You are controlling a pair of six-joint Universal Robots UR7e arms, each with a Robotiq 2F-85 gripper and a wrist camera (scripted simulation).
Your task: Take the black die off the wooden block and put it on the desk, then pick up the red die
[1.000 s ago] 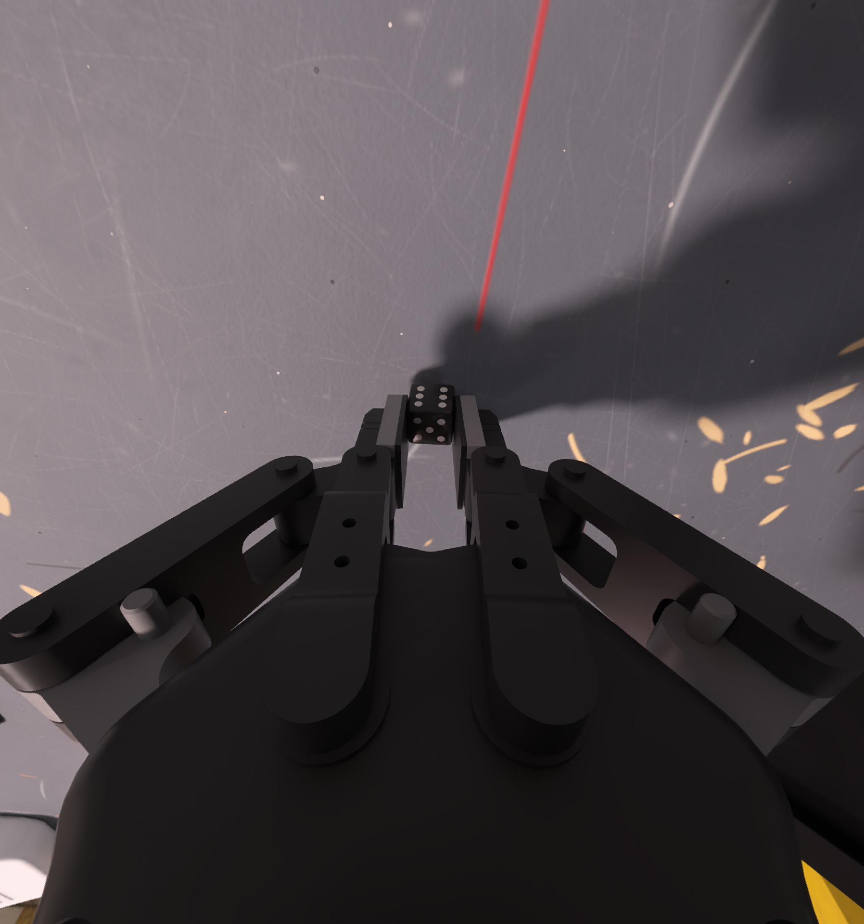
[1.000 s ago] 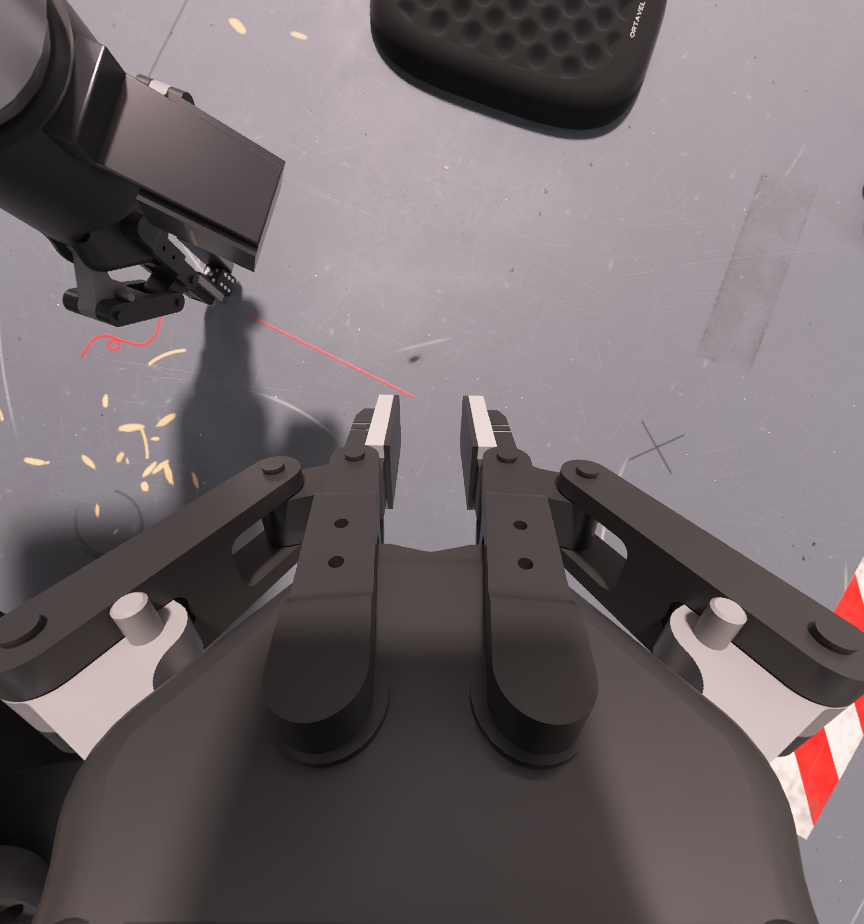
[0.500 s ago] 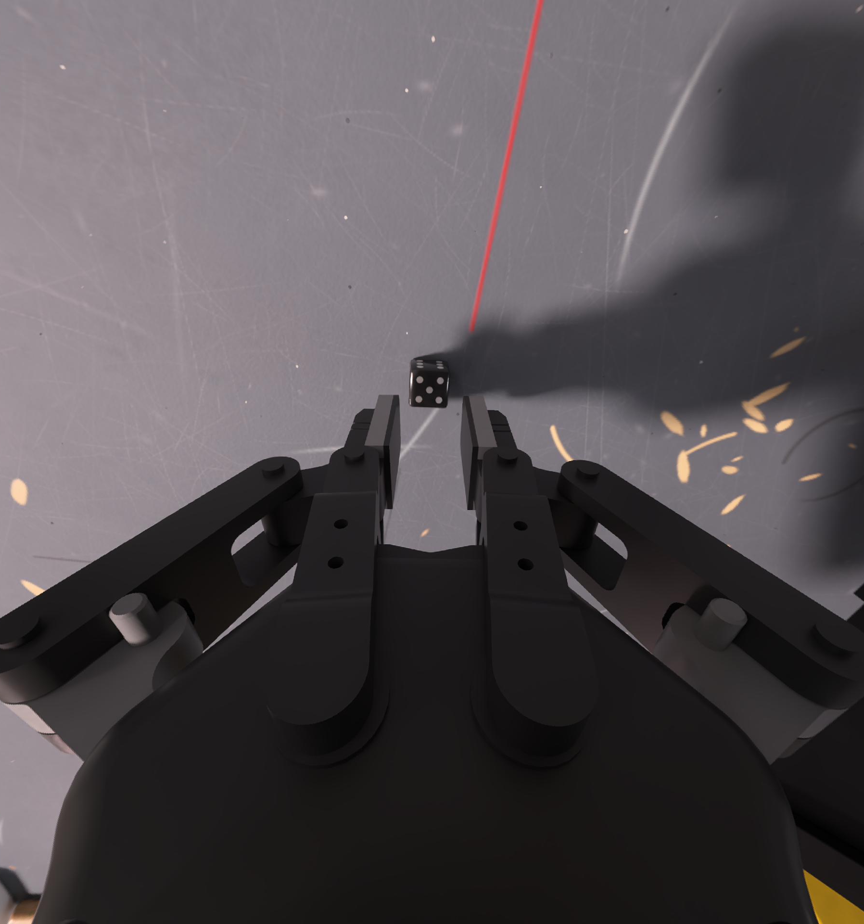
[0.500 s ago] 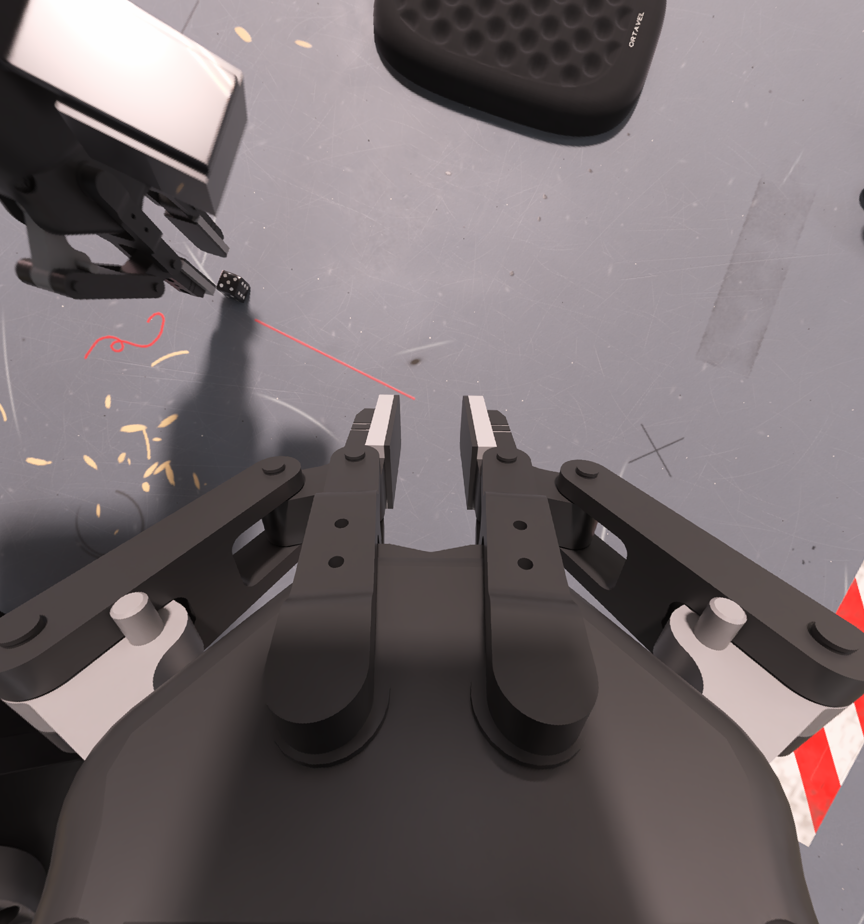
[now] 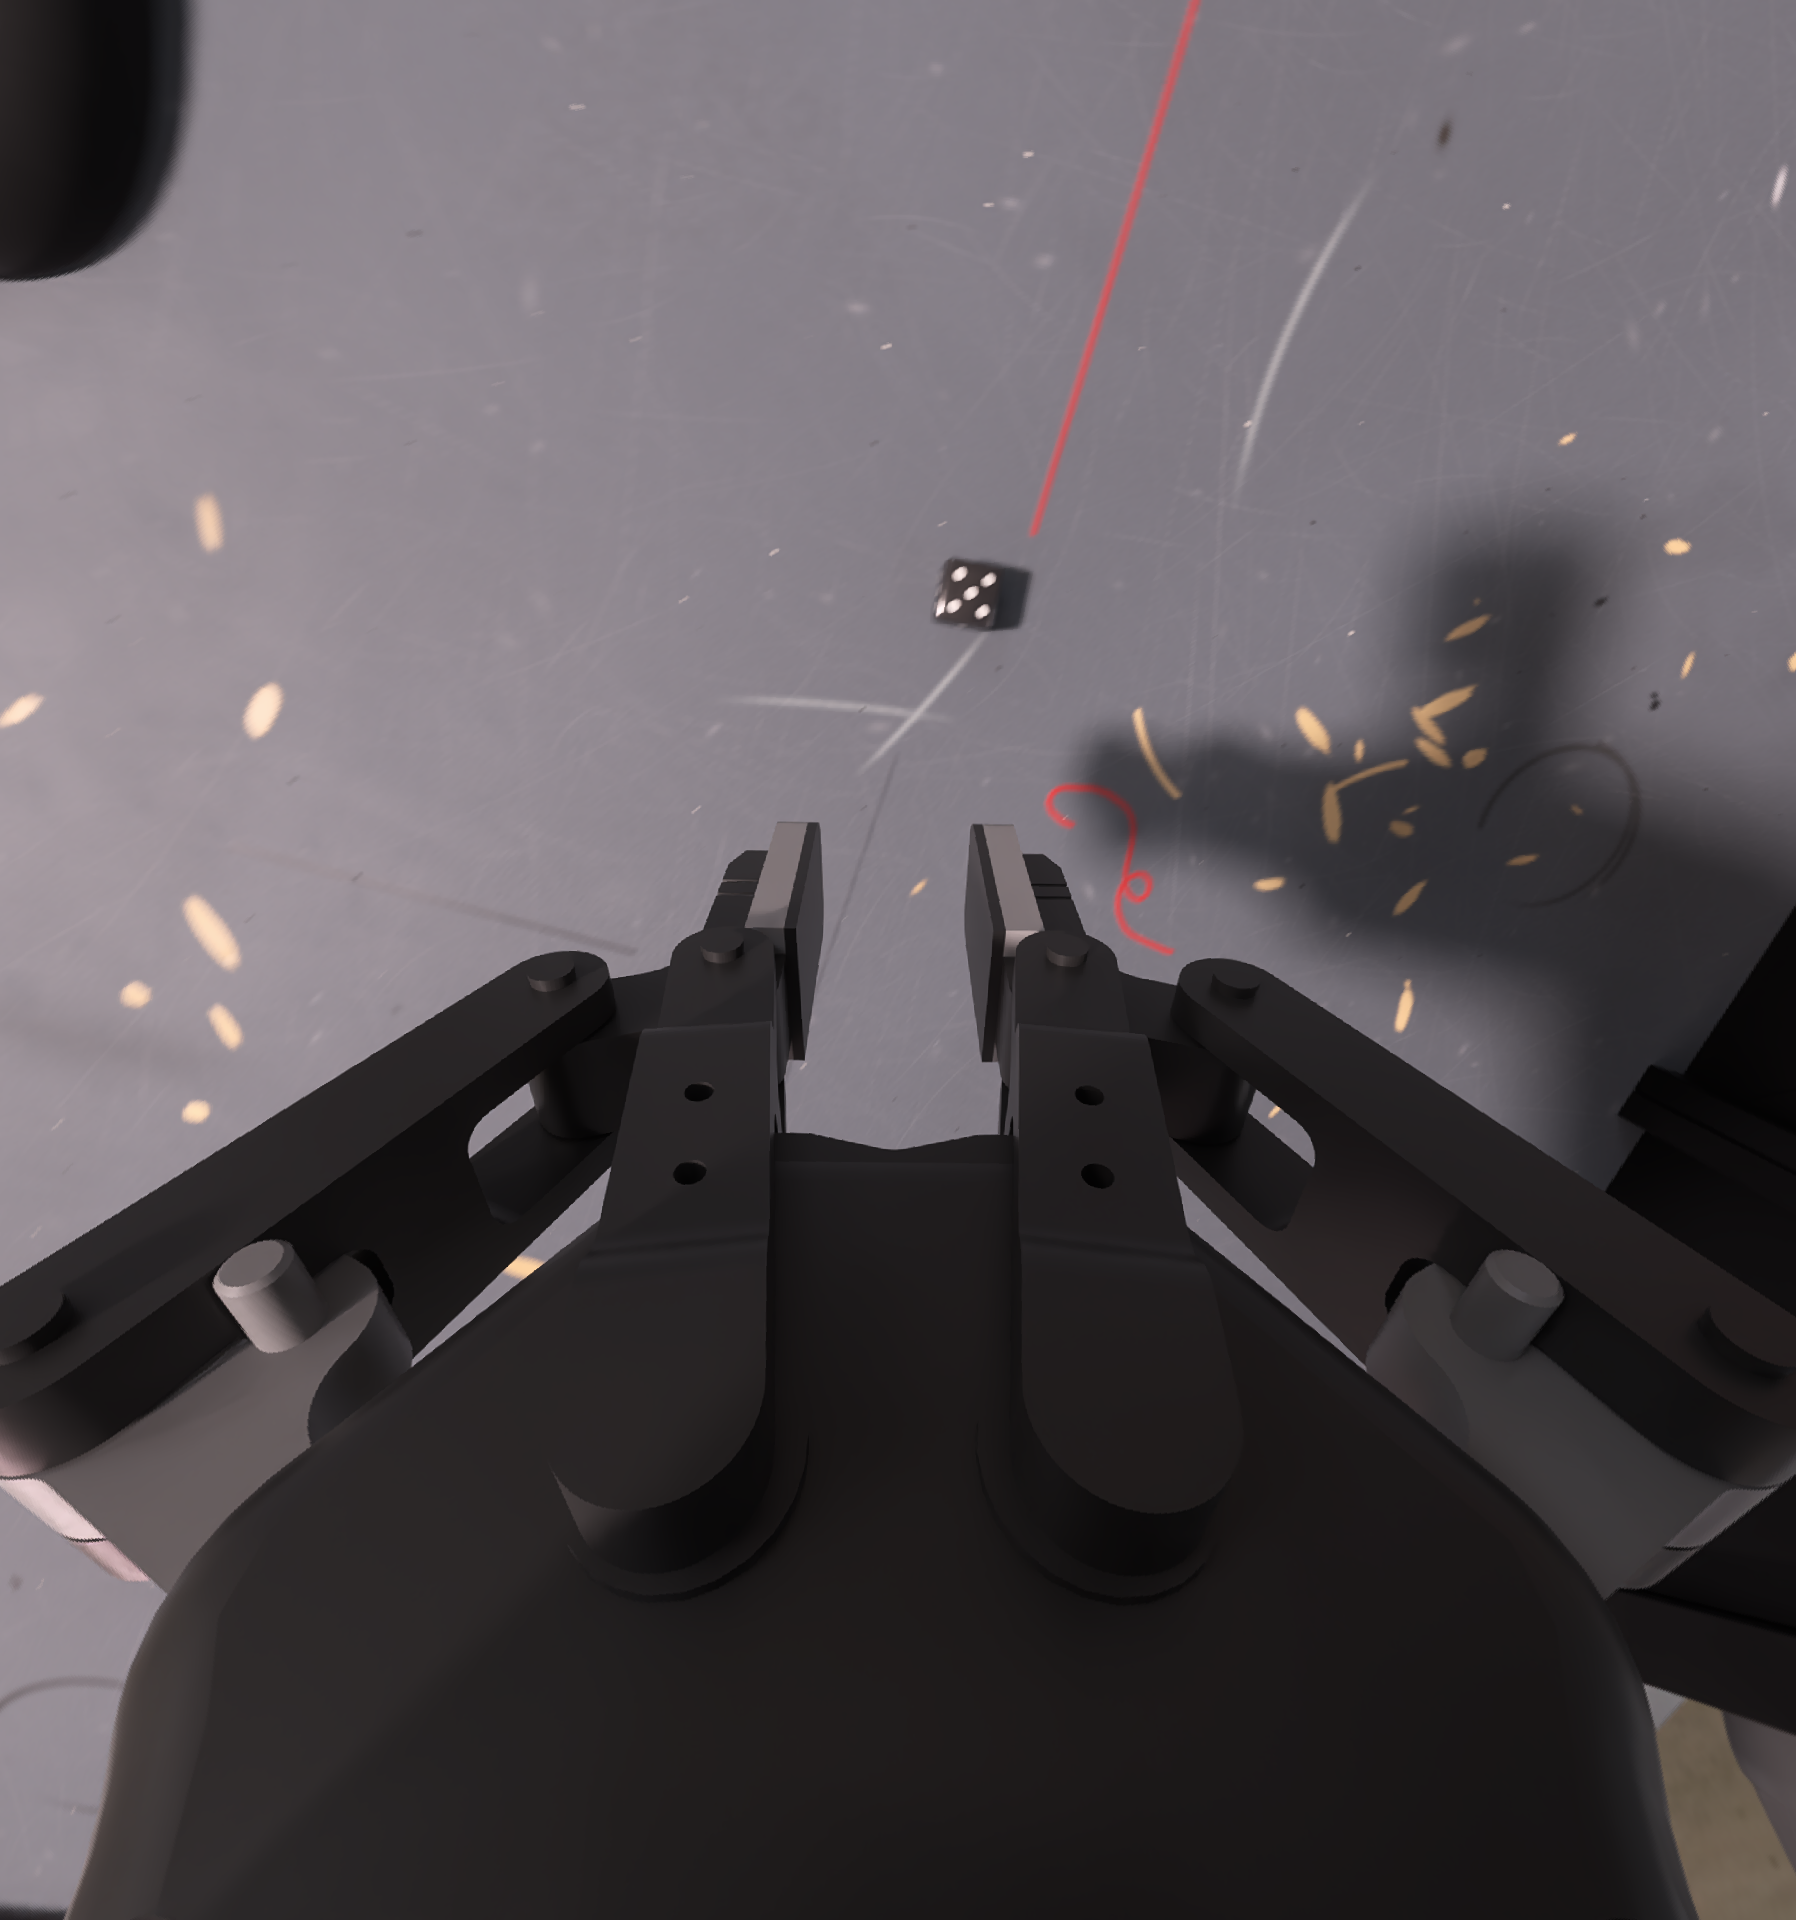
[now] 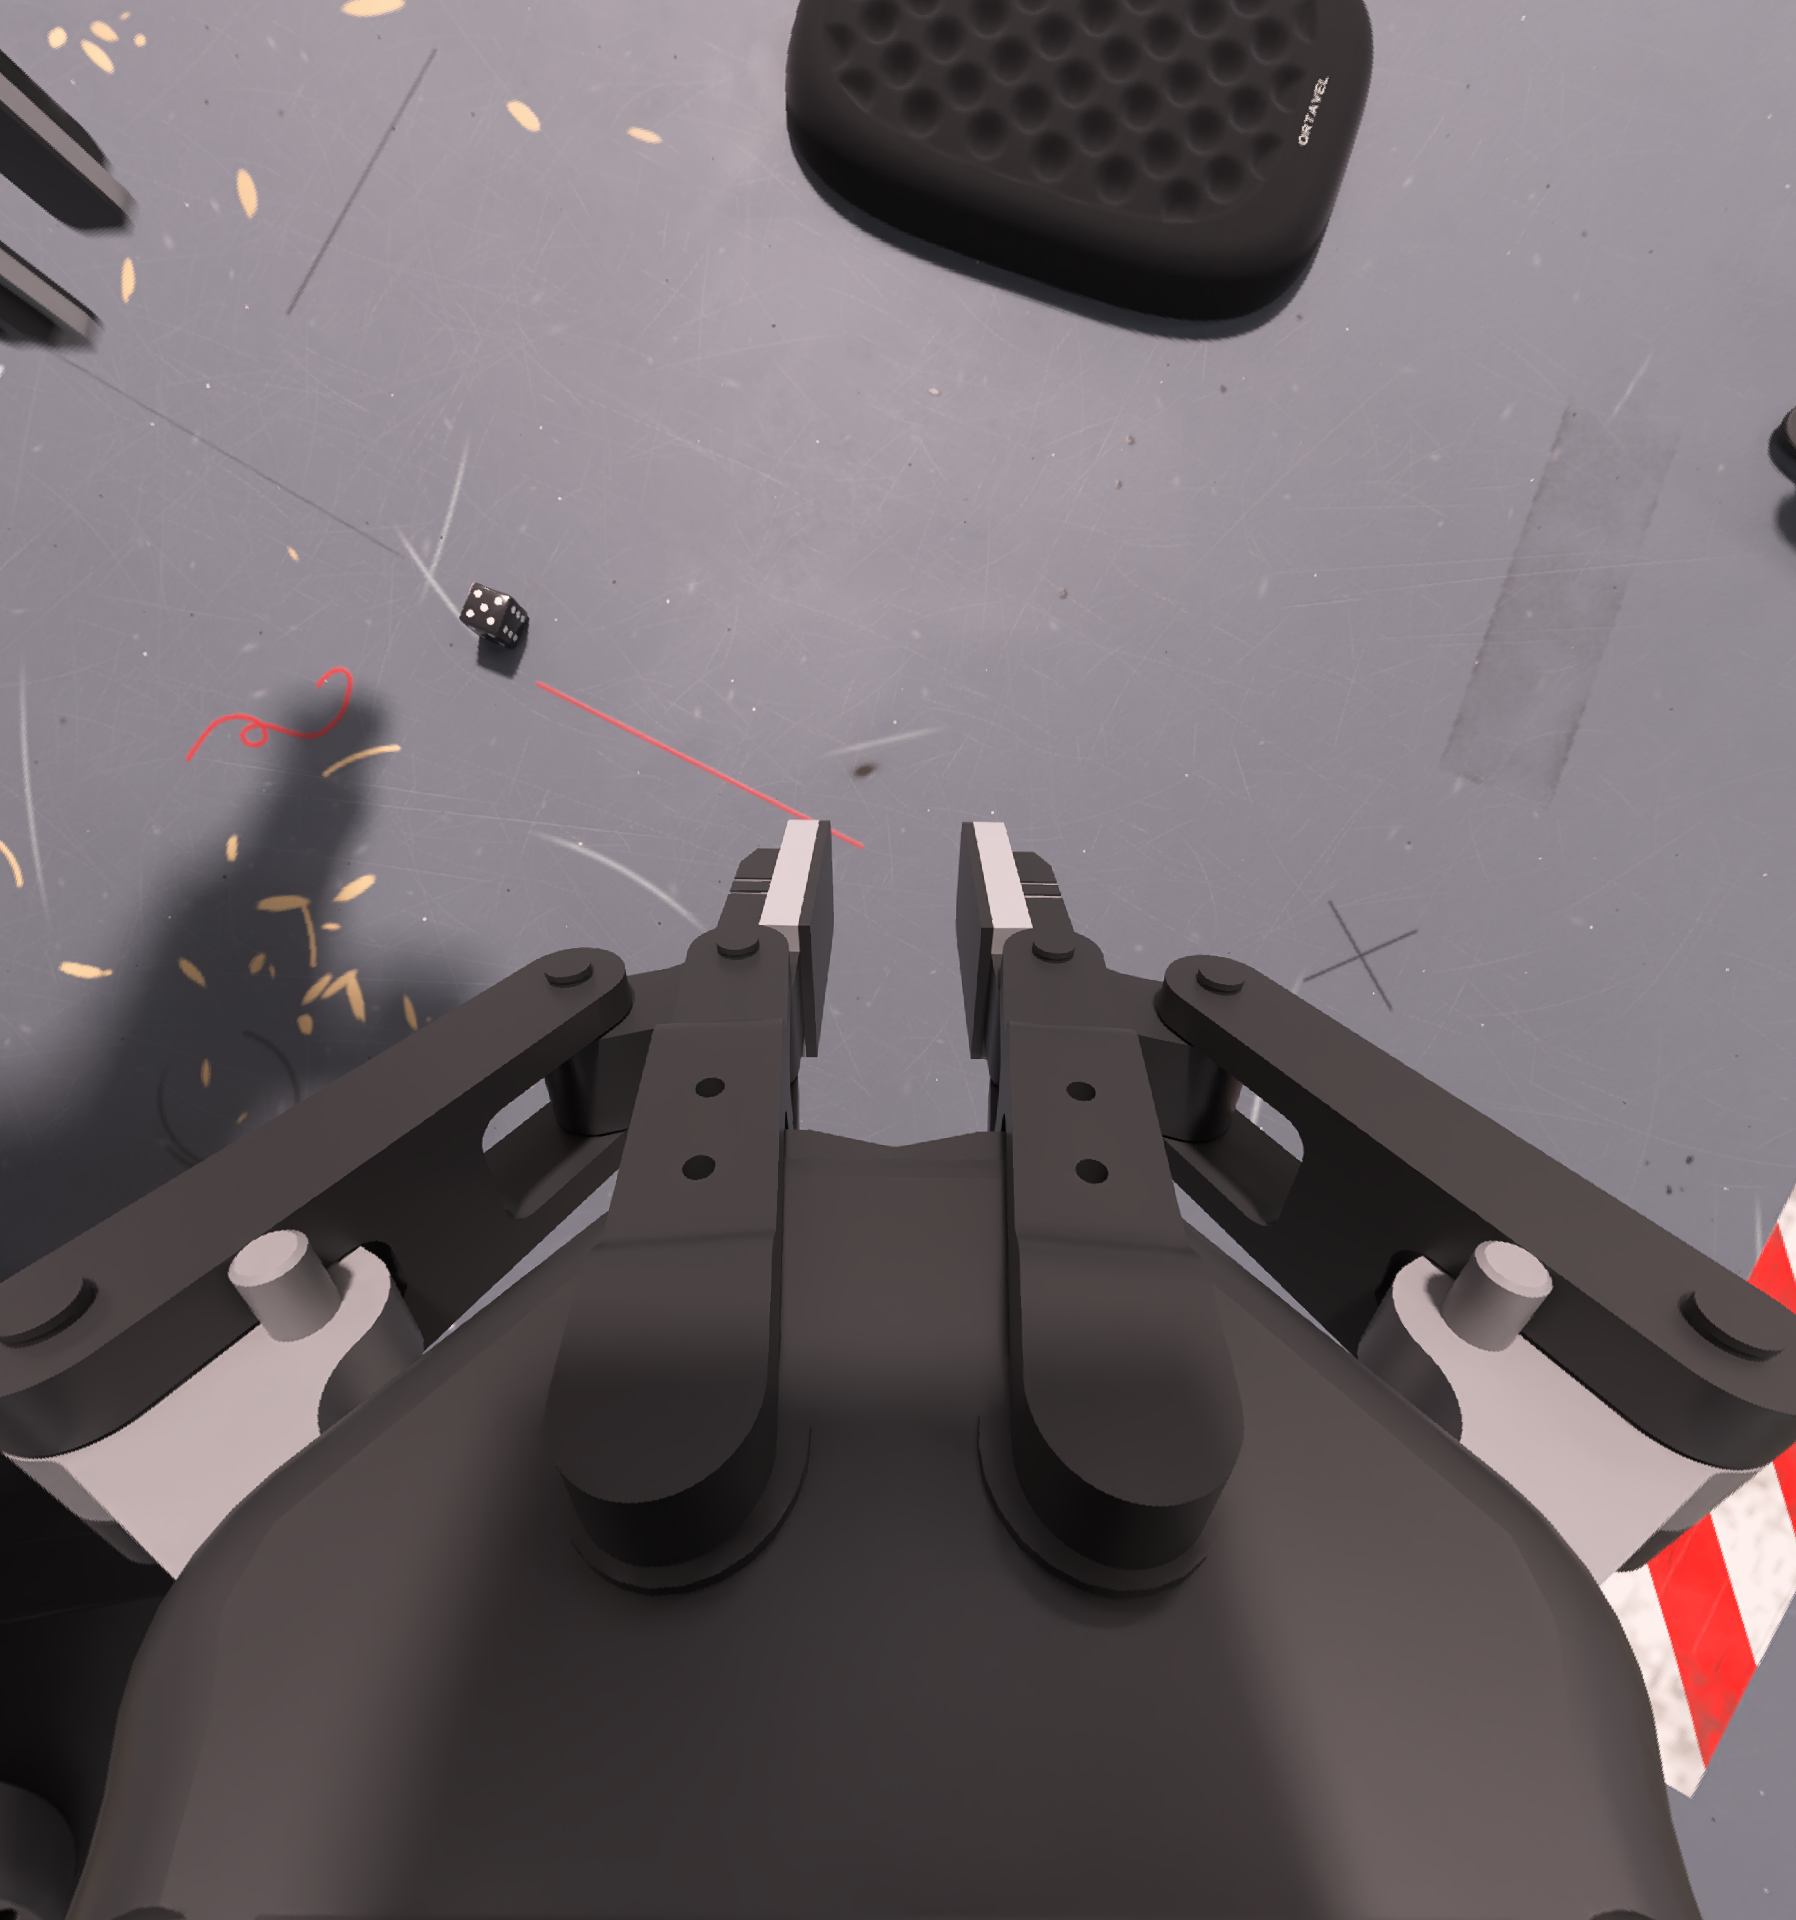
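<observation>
Black die [image 5: 981,607] lay alone on the grey desk [image 5: 458,436], five pips up, square on its face, clear of both grippers. Sat just short of the near end of a thin red line [image 5: 1112,270], with a pale scratch [image 5: 925,707] running off beneath it and a red squiggle [image 5: 1107,862] near, off to one side. Was ringed by bare desk on every side. Left gripper [image 5: 894,868] hung apart from the die, jaws released and holding nothing. Right gripper [image 6: 894,862] hung farther off, jaws likewise parted and bare, over the red line's [image 6: 696,764] other end. Beyond lay a black dimpled pad [image 6: 1070,145], well apart from the die [image 6: 495,613], and red-and-white striped tape [image 6: 1746,1538] at the desk's [image 6: 1081,582] edge.
</observation>
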